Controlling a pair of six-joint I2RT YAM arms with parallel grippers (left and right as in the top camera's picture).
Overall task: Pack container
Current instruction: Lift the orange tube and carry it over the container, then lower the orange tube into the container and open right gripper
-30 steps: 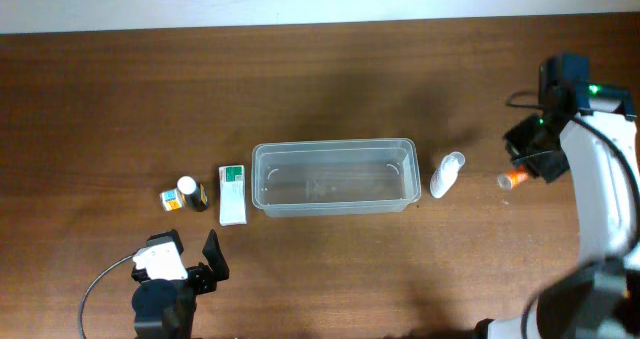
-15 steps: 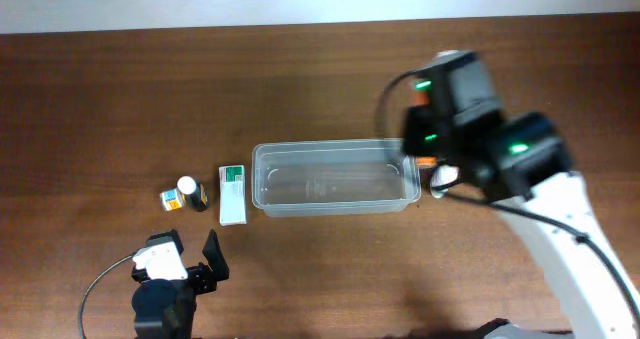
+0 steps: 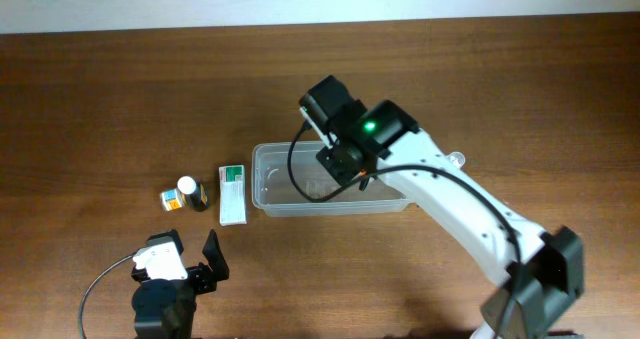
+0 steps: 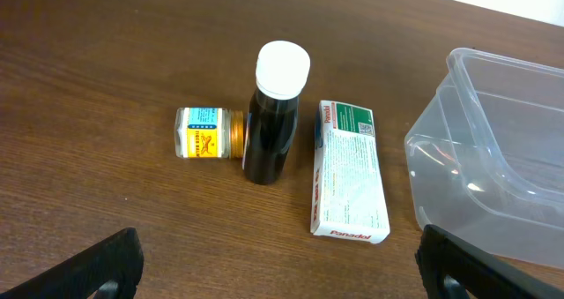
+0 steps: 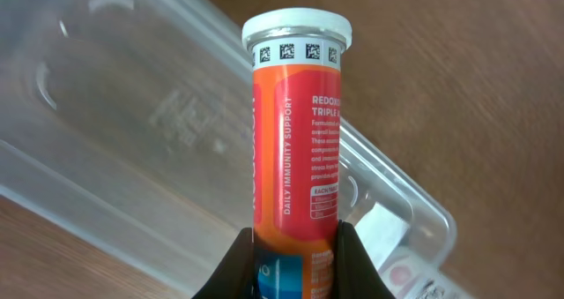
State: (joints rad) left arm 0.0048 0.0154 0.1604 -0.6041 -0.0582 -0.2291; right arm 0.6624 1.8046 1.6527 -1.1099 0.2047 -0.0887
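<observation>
The clear plastic container [image 3: 290, 194] lies mid-table; it also shows in the left wrist view [image 4: 493, 149] and the right wrist view [image 5: 132, 114]. My right gripper [image 3: 352, 169] hangs over the container, shut on an orange-red tube with a white cap [image 5: 295, 131]. The tube is held above the container's inside. My left gripper [image 3: 185, 269] is open and empty near the front edge, its fingers at the bottom corners of its wrist view [image 4: 282, 268]. A white bottle [image 3: 457, 160] lies right of the container, mostly hidden by the right arm.
Left of the container lie a white-and-green box [image 3: 233, 194] [image 4: 349, 183], a dark bottle with a white cap [image 3: 190, 192] [image 4: 273, 114] standing upright, and a small yellow jar [image 3: 170, 199] [image 4: 208, 132] on its side.
My right arm swung left from the table's right side with the orange tube, past the white bottle, and now holds it over the container. The left arm has not moved.
</observation>
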